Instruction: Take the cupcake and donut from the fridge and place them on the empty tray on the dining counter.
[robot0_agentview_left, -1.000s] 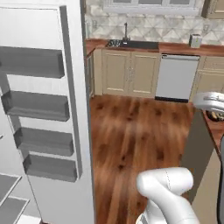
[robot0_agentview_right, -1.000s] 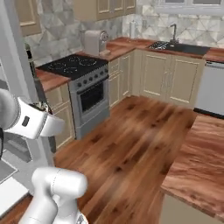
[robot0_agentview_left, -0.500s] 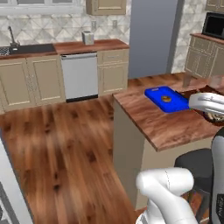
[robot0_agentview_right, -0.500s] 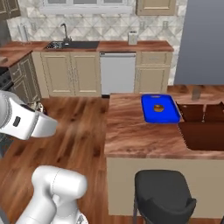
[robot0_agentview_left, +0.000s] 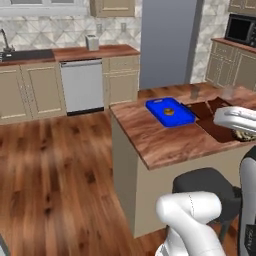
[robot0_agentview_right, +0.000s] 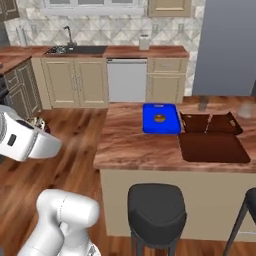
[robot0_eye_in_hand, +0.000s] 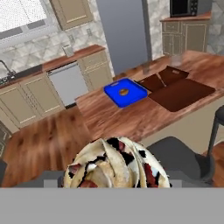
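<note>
Your gripper (robot0_eye_in_hand: 116, 183) is clamped on the cupcake (robot0_eye_in_hand: 116, 161); misaiming drops it on the blue tray (robot0_agentview_right: 149, 126), not the brown tray (robot0_agentview_right: 215, 148) toward the worktop's (robot0_agentview_right: 130, 150) right end.

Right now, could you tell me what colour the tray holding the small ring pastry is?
Bright blue; the blue tray shows best in the right base view.

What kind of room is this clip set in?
A rendered home kitchen, by the look of it: a sink and dishwasher along the beige cabinet run, a microwave on the side counter, and a wood-topped dining counter with stools.
</note>
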